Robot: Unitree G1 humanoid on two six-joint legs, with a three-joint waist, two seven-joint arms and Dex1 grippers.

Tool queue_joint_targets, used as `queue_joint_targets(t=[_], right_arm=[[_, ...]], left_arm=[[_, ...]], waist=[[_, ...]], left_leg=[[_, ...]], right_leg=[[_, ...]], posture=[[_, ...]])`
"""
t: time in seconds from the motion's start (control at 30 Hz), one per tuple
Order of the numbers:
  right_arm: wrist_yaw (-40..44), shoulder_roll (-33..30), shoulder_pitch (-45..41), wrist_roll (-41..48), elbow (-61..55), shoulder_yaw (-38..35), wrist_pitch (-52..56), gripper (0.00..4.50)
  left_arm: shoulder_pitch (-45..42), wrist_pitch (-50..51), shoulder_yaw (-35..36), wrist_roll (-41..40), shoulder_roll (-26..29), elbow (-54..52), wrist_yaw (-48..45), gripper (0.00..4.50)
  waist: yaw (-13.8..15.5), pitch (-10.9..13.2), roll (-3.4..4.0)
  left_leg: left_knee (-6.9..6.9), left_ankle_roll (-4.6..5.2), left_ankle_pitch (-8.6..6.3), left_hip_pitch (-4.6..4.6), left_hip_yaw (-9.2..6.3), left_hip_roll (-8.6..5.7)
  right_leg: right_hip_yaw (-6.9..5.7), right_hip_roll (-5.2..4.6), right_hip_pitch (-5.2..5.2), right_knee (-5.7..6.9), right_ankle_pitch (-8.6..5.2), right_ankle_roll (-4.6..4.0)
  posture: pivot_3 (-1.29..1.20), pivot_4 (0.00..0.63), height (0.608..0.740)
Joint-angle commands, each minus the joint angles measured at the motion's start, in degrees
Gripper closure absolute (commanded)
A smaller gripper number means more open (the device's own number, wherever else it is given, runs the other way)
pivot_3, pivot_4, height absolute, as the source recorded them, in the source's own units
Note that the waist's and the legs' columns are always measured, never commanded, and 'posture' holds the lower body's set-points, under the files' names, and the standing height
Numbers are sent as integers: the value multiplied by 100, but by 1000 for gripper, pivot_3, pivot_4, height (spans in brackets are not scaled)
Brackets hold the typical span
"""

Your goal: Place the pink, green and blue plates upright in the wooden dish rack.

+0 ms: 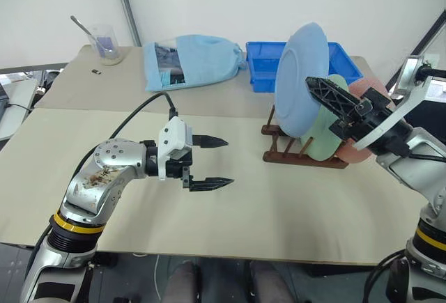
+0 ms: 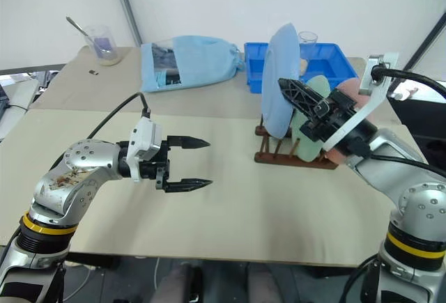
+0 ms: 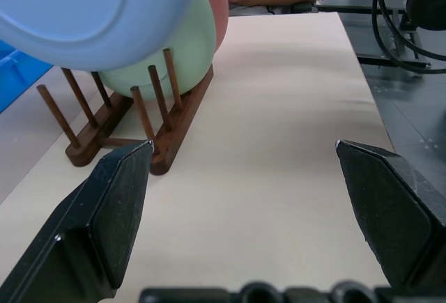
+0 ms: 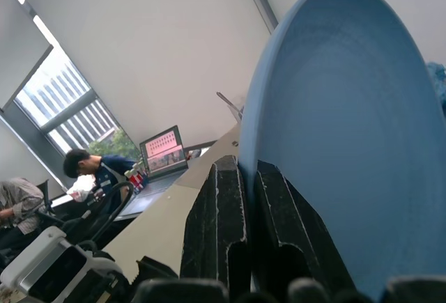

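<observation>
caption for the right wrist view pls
Right gripper shut on the light blue plate, held upright by its rim.

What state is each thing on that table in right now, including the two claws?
Blue plate: upright, gripped at its edge, held over the rack.
Green plate: standing in the rack.
Pink plate: standing in the rack behind the green one.
Wooden dish rack: front pegs free.
Right gripper: shut on the blue plate.
Left gripper: open, empty.
Blue tray: upright; contents unclear.
Glass beaker: upright, spoon inside.
</observation>
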Motion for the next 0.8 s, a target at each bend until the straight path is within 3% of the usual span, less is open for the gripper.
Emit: queue_joint_targets(t=[0.03, 0.77, 0.8], right_arm=[[-139, -109, 70, 299, -178, -1, -230, 4488], [-379, -535, -777, -529, 1427, 699, 112, 4488], [-402, -537, -804, -552, 1474, 687, 127, 4124]], left_arm=[[-126, -111, 100, -52, -23, -26, -36, 0], [-87, 195, 602, -514, -119, 18, 218, 0], [-81, 200, 600, -514, -115, 15, 217, 0]], waist=[[-2, 0, 0], [41, 0, -1], [42, 1, -1]], left_leg=[[0, 0, 0, 1, 0, 1], [1, 0, 0, -9, 6, -3], [1, 0, 0, -9, 7, -3]], right_leg=[[0, 2, 0, 2, 0, 0], [7, -1, -6, -9, 6, 10], [7, -1, -6, -9, 6, 10]], posture=[[0, 150, 696], [0, 150, 696], [0, 150, 696]])
